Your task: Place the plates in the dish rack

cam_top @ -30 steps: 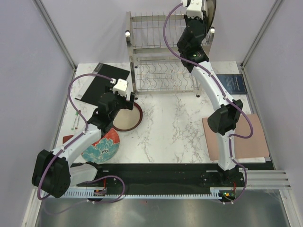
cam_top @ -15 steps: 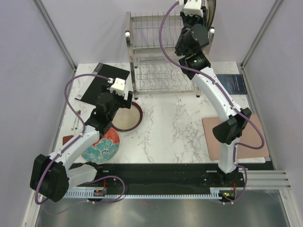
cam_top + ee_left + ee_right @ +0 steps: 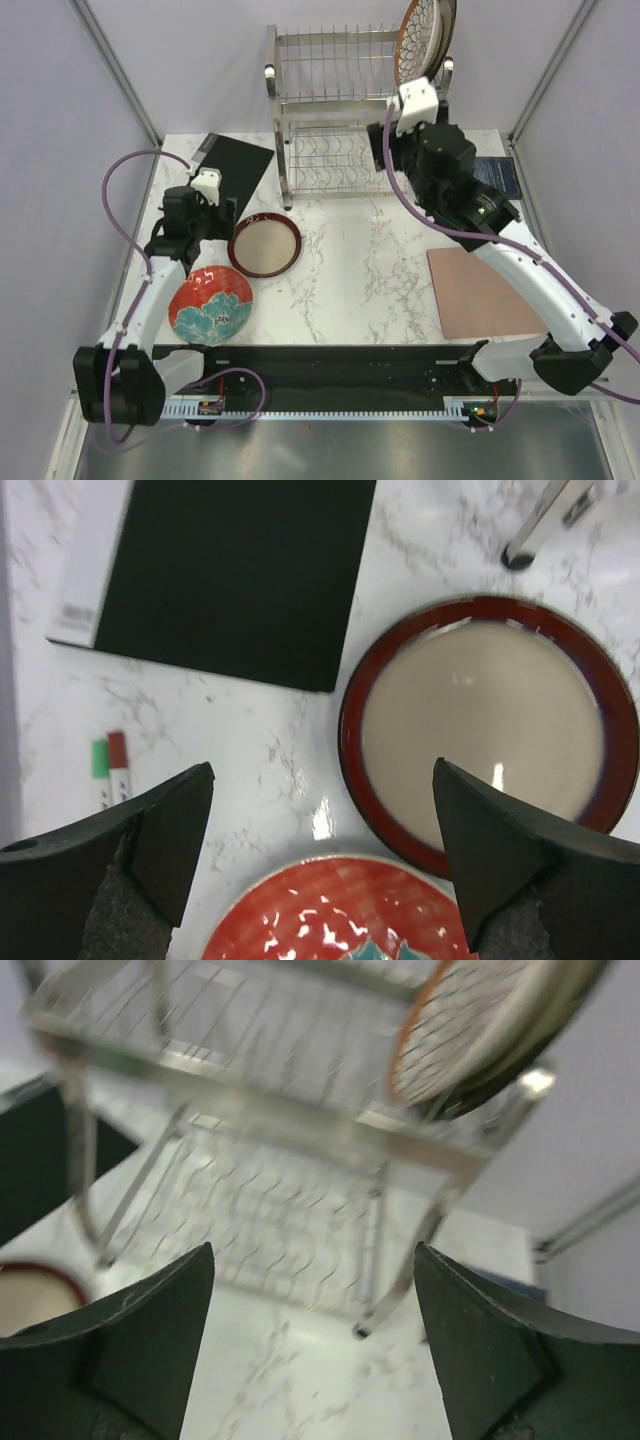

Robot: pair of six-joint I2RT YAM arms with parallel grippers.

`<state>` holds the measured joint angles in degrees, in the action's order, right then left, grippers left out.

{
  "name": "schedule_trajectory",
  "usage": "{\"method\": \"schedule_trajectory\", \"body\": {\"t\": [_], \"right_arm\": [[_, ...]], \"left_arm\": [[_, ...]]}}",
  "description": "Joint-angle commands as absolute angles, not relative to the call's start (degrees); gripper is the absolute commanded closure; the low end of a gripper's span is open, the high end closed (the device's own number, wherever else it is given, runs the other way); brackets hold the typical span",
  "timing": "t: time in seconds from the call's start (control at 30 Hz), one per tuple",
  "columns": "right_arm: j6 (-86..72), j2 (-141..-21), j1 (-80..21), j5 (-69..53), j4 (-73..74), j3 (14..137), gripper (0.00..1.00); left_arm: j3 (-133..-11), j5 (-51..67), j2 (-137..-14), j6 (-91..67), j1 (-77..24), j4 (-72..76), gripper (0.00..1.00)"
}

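Observation:
The dish rack (image 3: 345, 110) stands at the back of the table. The brown plate with white petals (image 3: 414, 40) stands upright at the right end of its top tier, with a darker plate (image 3: 447, 25) right behind it; both also show in the right wrist view, the brown plate (image 3: 470, 1030) in front of the darker plate (image 3: 525, 1050). My right gripper (image 3: 392, 142) is open and empty in front of the rack (image 3: 250, 1110). The dark-red-rimmed plate (image 3: 265, 245) and the red plate with teal flowers (image 3: 210, 305) lie flat on the table. My left gripper (image 3: 322, 770) hovers open above the gap between the dark-red-rimmed plate (image 3: 485, 730) and the red plate (image 3: 330, 915).
A black mat (image 3: 222, 170) lies at the back left, next to my left gripper (image 3: 205, 222). A red and green marker (image 3: 110, 758) lies at the left edge. A tan board (image 3: 480, 290) and a dark blue book (image 3: 497, 175) lie on the right.
My right gripper has drawn back and down from the rack's top tier, where the plates now stand free. My left arm has swung left, uncovering the red plate.

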<state>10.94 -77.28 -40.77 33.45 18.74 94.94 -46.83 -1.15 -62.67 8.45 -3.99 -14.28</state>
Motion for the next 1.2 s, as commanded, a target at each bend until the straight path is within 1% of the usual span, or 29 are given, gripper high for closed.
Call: {"method": "schedule_trajectory", "body": {"t": [0.0, 0.03, 0.1, 0.17, 0.23, 0.27, 0.37, 0.43, 0.47, 0.53, 0.63, 0.67, 0.8, 0.83, 0.87, 0.9, 0.97, 1.1, 1.17], "right_arm": [[-1.67, -74.27, -40.43, 5.65, 30.33, 81.61, 0.12], [-2.02, -74.27, -40.34, 3.54, 29.54, 79.65, 0.13], [-3.77, -75.58, -40.34, -1.29, 27.69, 75.70, 0.15], [-7.97, -78.56, -40.17, -2.11, 25.42, 73.31, 0.14], [-10.36, -81.11, -38.24, -7.27, 22.69, 71.47, 0.13], [-13.33, -81.47, -35.80, -9.21, 18.50, 68.50, 0.13], [-18.35, -83.66, -30.61, -16.24, 11.02, 63.30, 0.13], [-23.71, -87.53, -28.84, -22.04, 8.02, 61.97, 0.13], [-25.64, -88.58, -27.70, -23.71, 3.21, 60.05, 0.13], [-29.34, -91.48, -27.33, -27.22, -1.21, 59.07, 0.13], [-32.95, -96.14, -27.25, -33.20, -6.93, 59.33, 0.11], [-33.83, -97.20, -27.33, -34.18, -8.77, 59.67, 0.11], [-37.08, -101.77, -27.33, -35.60, -11.94, 59.68, 0.11], [-38.92, -102.39, -27.16, -35.60, -13.00, 59.42, 0.11], [-39.63, -103.00, -27.33, -35.86, -15.10, 58.72, 0.11], [-40.51, -104.05, -27.33, -36.21, -16.25, 58.28, 0.11], [-41.74, -105.46, -27.33, -37.17, -18.44, 57.75, 0.11], [-43.50, -110.72, -27.16, -41.21, -21.26, 56.78, 0.11], [-44.29, -112.49, -27.25, -42.18, -24.95, 55.99, 0.12]], "left_arm": [[-52.37, 12.20, -72.91, 4.50, -0.09, -25.31, 0.05], [-53.17, 12.39, -74.52, 3.70, 1.57, -25.57, 0.05], [-55.28, 11.96, -77.77, 1.59, 1.76, -25.75, 0.05], [-57.29, 11.60, -82.34, 0.62, 2.02, -26.01, 0.05], [-58.79, 11.95, -85.50, 0.53, 2.90, -26.10, 0.06], [-59.06, 12.13, -86.30, -1.04, 3.16, -26.02, 0.06], [-59.94, 13.71, -89.73, -0.62, 3.78, -25.84, 0.11], [-60.90, 14.50, -93.14, -0.61, 4.04, -26.36, 0.13], [-61.08, 15.20, -94.03, -0.70, 4.13, -26.45, 0.15], [-61.69, 15.99, -95.44, -0.79, 4.48, -26.37, 0.17], [-63.18, 18.80, -98.34, -1.23, 5.01, -27.24, 0.24], [-63.63, 19.16, -99.74, -1.40, 5.01, -27.86, 0.27], [-65.04, 21.79, -101.86, -1.41, 5.19, -29.27, 0.34], [-65.30, 22.58, -102.21, -1.41, 5.19, -29.53, 0.37], [-65.39, 23.37, -102.56, -1.06, 5.19, -29.62, 0.44], [-65.65, 24.60, -103.26, -1.14, 5.19, -29.88, 0.48], [-66.35, 26.10, -103.97, -1.14, 5.19, -30.75, 0.58], [-67.32, 28.12, -105.20, -1.06, 5.10, -32.08, 0.67], [-67.76, 28.91, -105.73, -0.79, 5.01, -32.69, 0.74]]}}
